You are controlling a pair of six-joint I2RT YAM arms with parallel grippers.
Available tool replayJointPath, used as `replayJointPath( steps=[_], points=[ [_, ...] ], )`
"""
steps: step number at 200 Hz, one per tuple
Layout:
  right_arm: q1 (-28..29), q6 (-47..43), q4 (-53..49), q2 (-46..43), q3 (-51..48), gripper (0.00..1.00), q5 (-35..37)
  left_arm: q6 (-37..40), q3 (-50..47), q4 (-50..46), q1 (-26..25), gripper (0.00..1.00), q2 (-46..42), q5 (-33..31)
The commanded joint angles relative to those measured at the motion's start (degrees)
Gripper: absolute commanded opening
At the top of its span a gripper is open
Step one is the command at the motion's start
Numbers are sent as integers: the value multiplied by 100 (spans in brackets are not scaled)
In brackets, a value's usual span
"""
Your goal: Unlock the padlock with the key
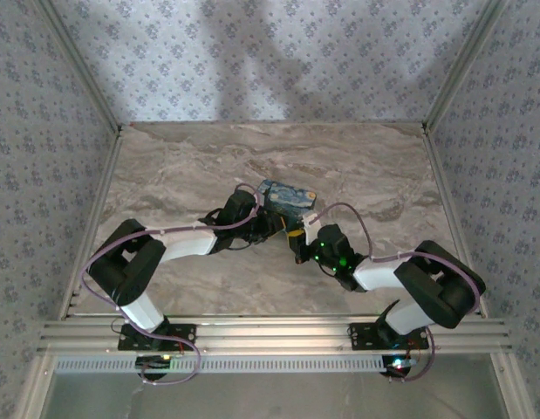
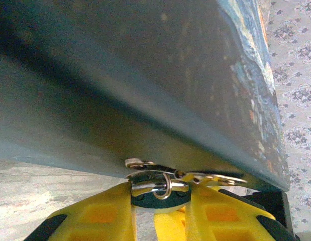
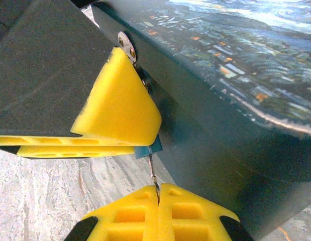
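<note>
Tightly, left gripper [image 2: 159,221] pinching padlock [image 2: 163,202] at box [image 2: 145,90] edge, right gripper [image 3: 158,201] closed on key [image 3: 152,170]

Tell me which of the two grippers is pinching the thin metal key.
The right gripper: it is shut on the thin key reaching the padlock, while the left gripper clamps the teal padlock itself.

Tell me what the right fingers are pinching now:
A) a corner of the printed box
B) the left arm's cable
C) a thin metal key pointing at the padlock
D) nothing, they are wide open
C: in the right wrist view the right fingers are shut on the thin metal key, whose shaft runs up to the teal padlock gripped by the left fingers.
</note>
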Motion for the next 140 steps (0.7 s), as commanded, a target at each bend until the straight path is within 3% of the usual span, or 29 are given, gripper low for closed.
replayJointPath(
  steps=[1,140],
  points=[
    [26,128,688,-188,303,0,-315,-114,105,130,-219,25,128,480],
    [154,-80,-267,-774,209,0,-119,-117,96,164,-216,25,128,383]
  ],
)
